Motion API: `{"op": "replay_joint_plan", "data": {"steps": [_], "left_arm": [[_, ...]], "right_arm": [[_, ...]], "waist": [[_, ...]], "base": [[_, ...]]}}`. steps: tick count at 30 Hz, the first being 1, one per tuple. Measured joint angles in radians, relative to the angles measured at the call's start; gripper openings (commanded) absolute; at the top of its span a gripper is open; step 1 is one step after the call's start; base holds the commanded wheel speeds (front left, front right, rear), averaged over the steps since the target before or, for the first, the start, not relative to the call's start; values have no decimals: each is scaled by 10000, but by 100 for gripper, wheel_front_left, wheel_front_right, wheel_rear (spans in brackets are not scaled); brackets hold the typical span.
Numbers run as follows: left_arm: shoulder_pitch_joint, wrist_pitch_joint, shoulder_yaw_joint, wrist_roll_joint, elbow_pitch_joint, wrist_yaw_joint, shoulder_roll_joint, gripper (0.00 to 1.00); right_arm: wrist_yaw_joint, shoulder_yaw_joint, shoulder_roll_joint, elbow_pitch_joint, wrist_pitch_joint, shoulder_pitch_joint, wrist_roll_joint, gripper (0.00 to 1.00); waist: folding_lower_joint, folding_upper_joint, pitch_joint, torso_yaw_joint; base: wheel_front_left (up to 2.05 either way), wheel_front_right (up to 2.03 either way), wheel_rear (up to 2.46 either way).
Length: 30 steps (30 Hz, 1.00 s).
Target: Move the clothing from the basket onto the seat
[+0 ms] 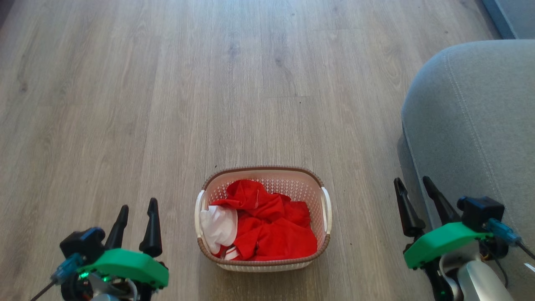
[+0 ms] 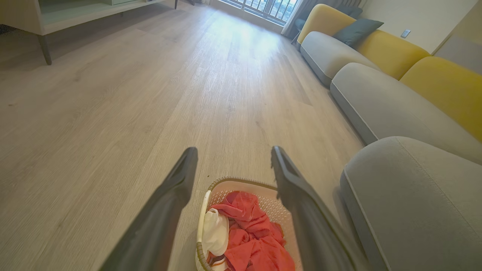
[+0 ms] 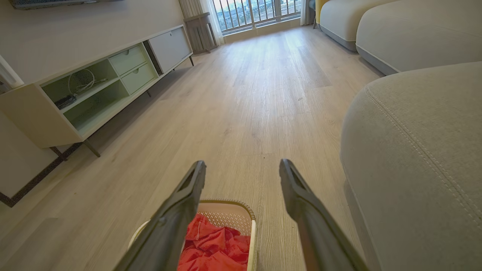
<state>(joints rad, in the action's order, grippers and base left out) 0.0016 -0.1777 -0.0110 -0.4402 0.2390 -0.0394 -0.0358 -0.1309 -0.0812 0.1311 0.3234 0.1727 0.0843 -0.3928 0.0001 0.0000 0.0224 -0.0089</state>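
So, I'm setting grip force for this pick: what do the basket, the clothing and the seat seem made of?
The basket looks like matt cream moulded plastic: perforated walls, brown woven-look rim. The clothing is soft red fabric, some white, crumpled into loose folds; the fibre can't be told. The seat looks like matt grey woven upholstery with pale stitched seams.

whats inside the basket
A crumpled pile of red and white clothing lies in the basket. The pile covers the basket's bottom and anything under it.
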Motion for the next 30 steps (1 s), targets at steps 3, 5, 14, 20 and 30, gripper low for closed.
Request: {"op": "replay_joint_plan", "data": {"steps": [3, 5, 14, 20, 30], "left_arm": [[0, -71, -25, 309, -2, 4, -2, 100], [0, -102, -42, 533, -8, 4, -2, 100], [-2, -410, -140, 1509, -100, 77, -6, 100], [-2, -541, -144, 2165, -155, 88, -8, 100], [-1, -715, -144, 2759, -215, 90, -12, 100]], "right_arm": [[0, 4, 0, 19, 128, 1, 276, 100], [0, 17, 0, 19, 176, 3, 426, 100], [0, 79, -10, 21, 412, 78, 1327, 100], [0, 67, -8, 21, 602, 79, 1998, 100], [0, 52, -8, 19, 786, 79, 2696, 100]], "waist": [[0, 0, 0, -19], [0, 0, 9, -38], [0, 0, 123, -96], [-1, 0, 129, -130], [-1, 0, 98, -149]], "base": [[0, 0, 0], [0, 0, 0], [0, 0, 0], [0, 0, 0], [0, 0, 0]]}}
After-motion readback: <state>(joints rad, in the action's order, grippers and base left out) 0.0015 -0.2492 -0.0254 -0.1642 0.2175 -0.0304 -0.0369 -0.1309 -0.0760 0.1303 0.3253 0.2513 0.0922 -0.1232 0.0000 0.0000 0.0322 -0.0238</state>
